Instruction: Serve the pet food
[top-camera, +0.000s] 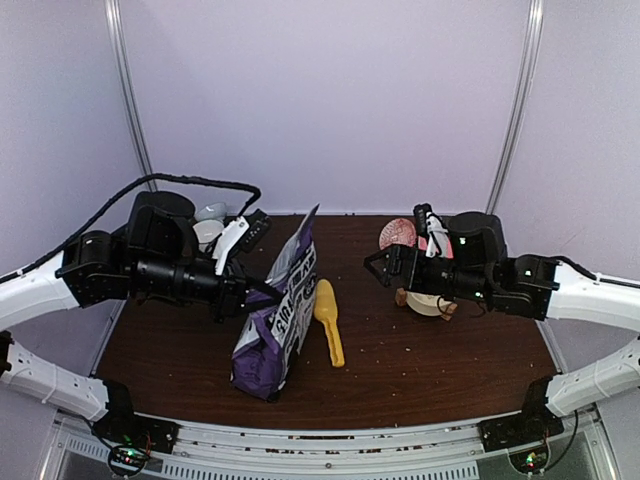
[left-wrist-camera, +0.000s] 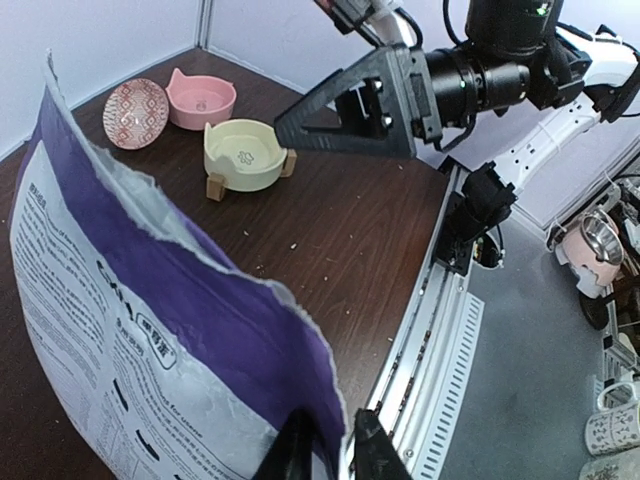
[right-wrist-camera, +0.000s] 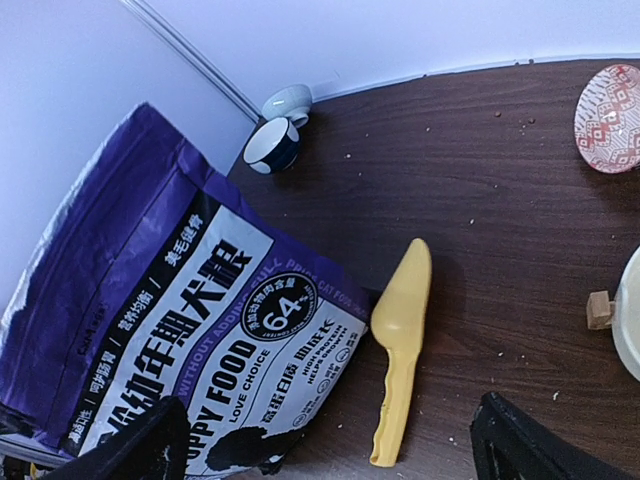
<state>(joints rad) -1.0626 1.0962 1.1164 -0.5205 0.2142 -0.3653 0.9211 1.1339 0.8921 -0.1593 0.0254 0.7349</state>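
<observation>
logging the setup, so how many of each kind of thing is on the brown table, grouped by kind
Bags: 1, the purple printed food bag
Scoops: 1, the yellow plastic scoop
Feeding bowls: 3, the red patterned dish, the pink cat-eared bowl, the cream bowl on wooden feet
Small cups: 2, the dark blue cup, the white cup
Total: 7

There is one purple bag and one yellow scoop. There are three dishes: one red patterned dish, one pink bowl and one pale yellow bowl. Two small cups sit in the far left corner: one white cup and one dark blue cup. There are two grippers, the left gripper and the right gripper. The tiny crumbs are too many to count.
</observation>
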